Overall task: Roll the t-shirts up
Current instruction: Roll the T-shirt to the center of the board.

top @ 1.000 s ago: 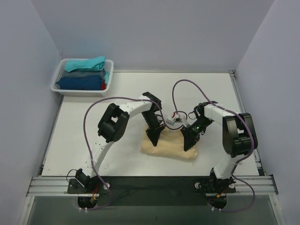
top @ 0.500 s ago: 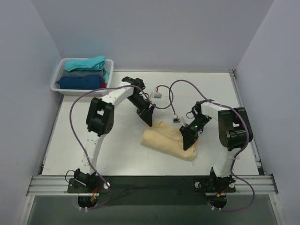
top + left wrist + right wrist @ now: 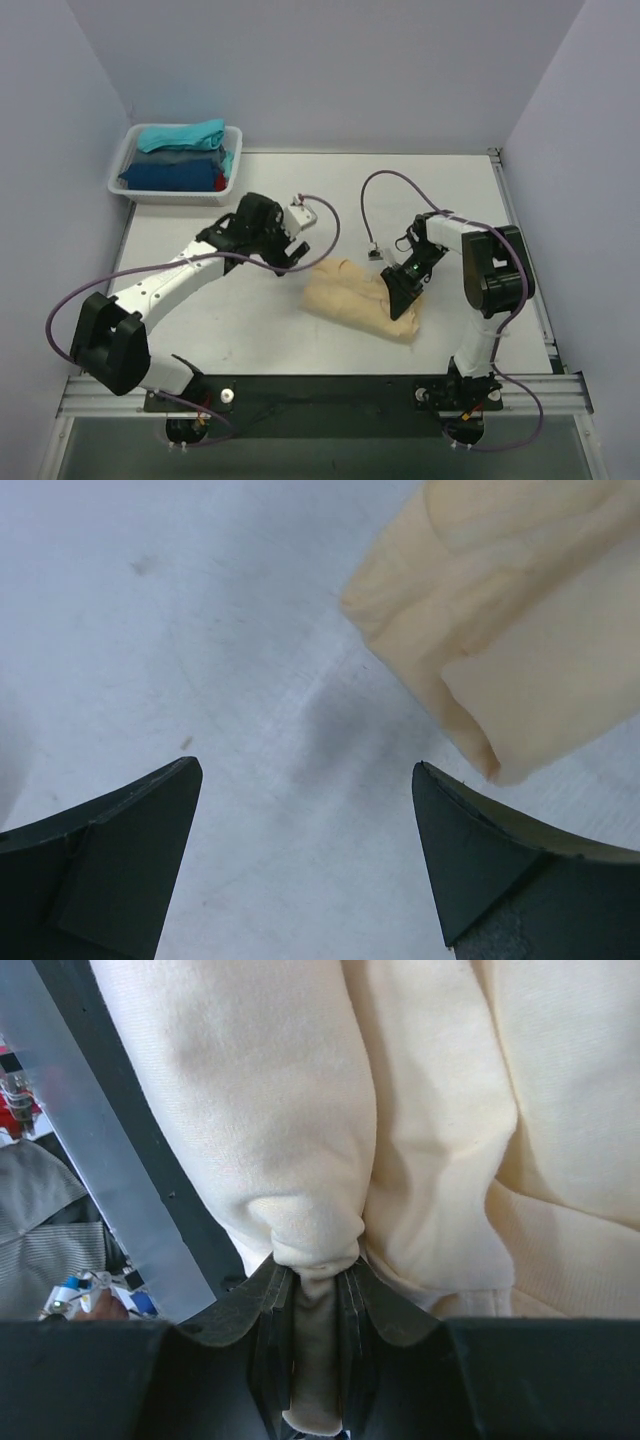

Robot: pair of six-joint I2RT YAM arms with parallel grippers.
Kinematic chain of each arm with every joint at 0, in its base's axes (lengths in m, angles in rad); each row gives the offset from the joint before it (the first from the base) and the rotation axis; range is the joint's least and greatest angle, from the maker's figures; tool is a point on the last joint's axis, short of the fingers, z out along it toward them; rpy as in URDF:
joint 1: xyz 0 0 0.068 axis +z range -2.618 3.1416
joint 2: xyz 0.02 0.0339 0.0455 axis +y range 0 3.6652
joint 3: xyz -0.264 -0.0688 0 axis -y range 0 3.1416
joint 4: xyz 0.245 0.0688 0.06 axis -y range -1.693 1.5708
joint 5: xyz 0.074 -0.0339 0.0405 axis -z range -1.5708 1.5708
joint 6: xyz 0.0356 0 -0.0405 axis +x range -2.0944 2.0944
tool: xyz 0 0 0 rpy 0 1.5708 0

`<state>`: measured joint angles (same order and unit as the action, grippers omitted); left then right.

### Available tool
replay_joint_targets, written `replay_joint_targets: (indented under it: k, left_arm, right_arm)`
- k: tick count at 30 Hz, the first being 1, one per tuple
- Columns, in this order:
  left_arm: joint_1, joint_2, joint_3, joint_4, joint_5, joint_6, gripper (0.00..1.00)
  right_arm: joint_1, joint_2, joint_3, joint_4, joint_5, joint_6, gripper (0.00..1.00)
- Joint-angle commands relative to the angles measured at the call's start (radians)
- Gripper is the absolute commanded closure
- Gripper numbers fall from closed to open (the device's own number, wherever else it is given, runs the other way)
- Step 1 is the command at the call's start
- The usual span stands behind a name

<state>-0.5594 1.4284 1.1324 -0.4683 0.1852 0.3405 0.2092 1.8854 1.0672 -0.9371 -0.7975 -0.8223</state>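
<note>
The beige t-shirt (image 3: pixel 355 298) lies as a loose roll in the middle of the table. My right gripper (image 3: pixel 401 298) is at the roll's right end, and the right wrist view shows my right gripper (image 3: pixel 315 1282) shut on a pinched fold of the beige t-shirt (image 3: pixel 300 1110). My left gripper (image 3: pixel 290 256) sits just off the roll's upper left end, open. In the left wrist view my left gripper (image 3: pixel 305 770) holds nothing, with only bare table between the fingers and the beige t-shirt (image 3: pixel 510 610) ahead to the right. Teal (image 3: pixel 180 135), dark blue (image 3: pixel 165 178) and red (image 3: pixel 219 184) t-shirts lie in the basket.
A white mesh basket (image 3: pixel 113 185) stands at the far left corner of the table. Purple cables loop over both arms. The metal rail (image 3: pixel 320 392) runs along the near edge, and walls close in the left, back and right.
My left gripper opened, let go of the beige t-shirt and drew back to the upper left, its arm swinging low to the left. The right gripper stayed clamped on the roll's right end.
</note>
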Motion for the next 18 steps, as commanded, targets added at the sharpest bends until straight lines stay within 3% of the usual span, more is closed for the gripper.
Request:
replay_joint_targets:
  k: [1, 4, 9, 13, 18]
  left_arm:
    - [-0.201, -0.193, -0.299, 0.350, -0.166, 0.207, 0.03]
    - [-0.321, -0.223, -0.430, 0.488, -0.257, 0.265, 0.03]
    - [-0.437, -0.203, -0.457, 0.511, -0.254, 0.304, 0.03]
    - [-0.523, -0.203, -0.586, 0.695, -0.259, 0.403, 0.03]
    - [-0.557, -0.125, -0.620, 0.813, -0.259, 0.492, 0.06]
  right_arm:
    - [-0.020, 0.047, 0.045, -0.017, 0.023, 0.041, 0.82]
    - [-0.028, 0.063, 0.057, -0.034, 0.012, 0.040, 0.82]
    - [-0.085, 0.093, 0.089, -0.066, -0.003, 0.028, 0.82]
    - [-0.114, 0.107, 0.103, -0.075, -0.014, 0.025, 0.82]
    - [-0.116, 0.116, 0.111, -0.088, -0.023, 0.017, 0.82]
